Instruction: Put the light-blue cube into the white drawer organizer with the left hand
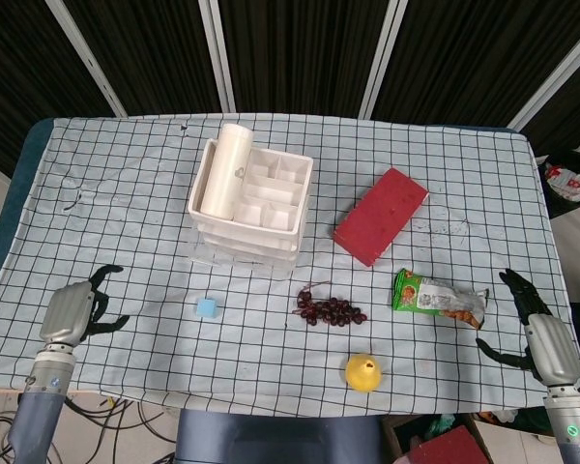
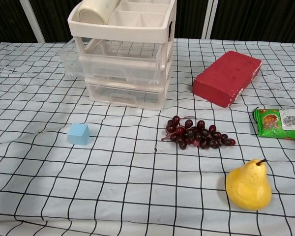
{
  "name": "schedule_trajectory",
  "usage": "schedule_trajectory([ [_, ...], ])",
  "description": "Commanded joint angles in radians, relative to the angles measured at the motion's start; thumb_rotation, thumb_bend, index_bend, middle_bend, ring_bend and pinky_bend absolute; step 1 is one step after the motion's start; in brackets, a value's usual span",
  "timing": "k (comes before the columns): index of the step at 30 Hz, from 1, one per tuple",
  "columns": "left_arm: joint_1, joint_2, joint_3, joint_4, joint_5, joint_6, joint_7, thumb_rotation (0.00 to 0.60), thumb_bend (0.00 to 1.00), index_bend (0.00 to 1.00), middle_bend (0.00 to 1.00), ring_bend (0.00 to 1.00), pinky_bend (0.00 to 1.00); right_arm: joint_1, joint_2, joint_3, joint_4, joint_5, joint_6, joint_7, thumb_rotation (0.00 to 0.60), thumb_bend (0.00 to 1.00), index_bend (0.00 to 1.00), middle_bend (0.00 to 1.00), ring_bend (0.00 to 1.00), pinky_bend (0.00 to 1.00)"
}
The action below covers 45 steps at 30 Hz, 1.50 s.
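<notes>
Not much done yet tbh: the light-blue cube (image 1: 207,308) sits on the checkered cloth (image 1: 126,203) in front of the white drawer organizer (image 1: 249,201), well apart from the left hand (image 1: 70,311), fingers loosely spread and empty, right hand (image 1: 539,333) also empty.

We saw the cube (image 1: 207,308) sitting flat on the checkered cloth, light blue, small, free of any contact, in front of the organizer (image 1: 248,206) and a bit toward its left corner. The organizer was white plastic with clear drawers stacked under an open divided top tray. Its upper drawer (image 2: 88,58) was pulled out partway toward the left. A cream cylinder (image 2: 95,11) lay on its side in the tray's left compartment. Cube and organizer were near but apart.
</notes>
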Motion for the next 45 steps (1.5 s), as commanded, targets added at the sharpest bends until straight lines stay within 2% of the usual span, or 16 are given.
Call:
schedule_trajectory([
  [1,-0.048,-0.051,-0.037,0.045,-0.097,-0.075,0.075,0.600,0.18,0.27,0.94,0.90,0.73,0.000,0.000,0.001,0.000,0.001,0.000,0.001,0.600,0.15,0.00,0.00,0.00,0.15],
  [11,-0.147,-0.148,-0.053,0.093,-0.202,-0.136,0.278,0.600,0.18,0.30,0.95,0.90,0.74,0.001,0.001,0.002,0.002,0.004,-0.002,0.005,0.600,0.15,0.00,0.00,0.00,0.15],
  [20,-0.223,-0.240,-0.075,0.141,-0.290,-0.161,0.391,0.600,0.18,0.32,0.95,0.90,0.74,0.001,-0.001,0.002,0.003,0.003,0.000,0.006,0.600,0.15,0.00,0.00,0.00,0.15],
  [38,-0.276,-0.351,-0.077,0.210,-0.336,-0.184,0.422,0.600,0.25,0.35,0.95,0.91,0.74,0.001,-0.001,0.003,0.005,0.002,-0.001,0.006,0.600,0.15,0.00,0.00,0.00,0.15],
  [45,-0.283,-0.373,-0.075,0.227,-0.346,-0.192,0.414,0.600,0.32,0.43,0.96,0.92,0.75,0.001,-0.001,0.003,0.004,0.002,0.001,0.004,0.600,0.15,0.00,0.00,0.00,0.15],
])
